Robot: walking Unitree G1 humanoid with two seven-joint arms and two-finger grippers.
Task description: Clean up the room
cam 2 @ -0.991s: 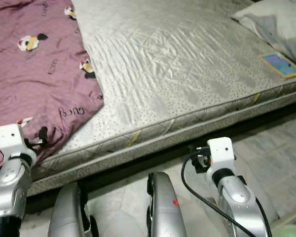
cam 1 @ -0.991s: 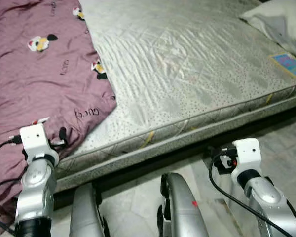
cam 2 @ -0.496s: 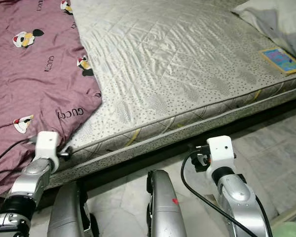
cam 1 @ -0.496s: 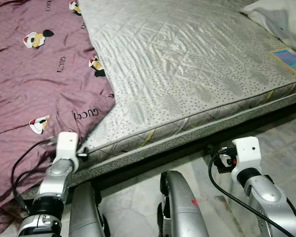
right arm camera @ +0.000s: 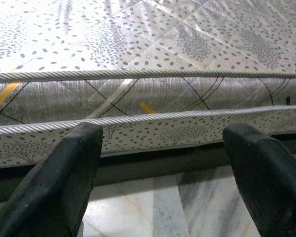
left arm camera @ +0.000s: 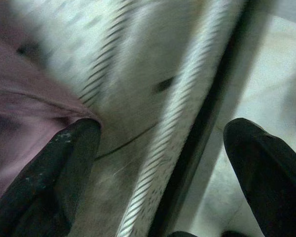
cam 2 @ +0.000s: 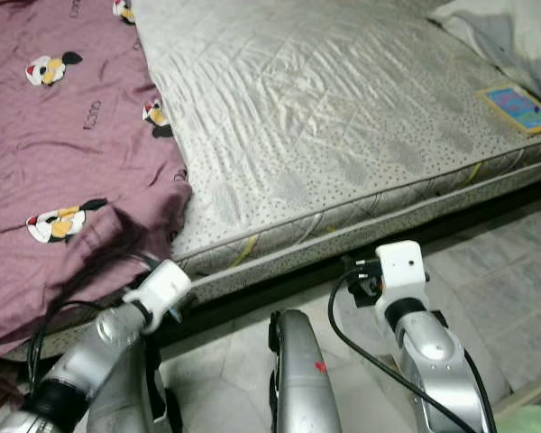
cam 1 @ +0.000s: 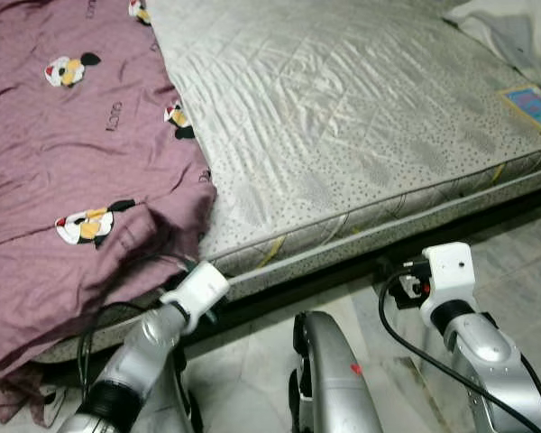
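A bare silver-grey quilted mattress [cam 1: 343, 126] spans most of the frame. On its left side lies a crumpled mauve duvet printed with cartoon mice [cam 1: 72, 180], drooping over the near edge. At the right edge rests a small flat blue-and-yellow booklet [cam 1: 532, 106], and a white pillow [cam 1: 514, 27] occupies the upper right corner.

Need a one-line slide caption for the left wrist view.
Open left gripper at the mattress edge, one finger beside the hanging purple blanket.
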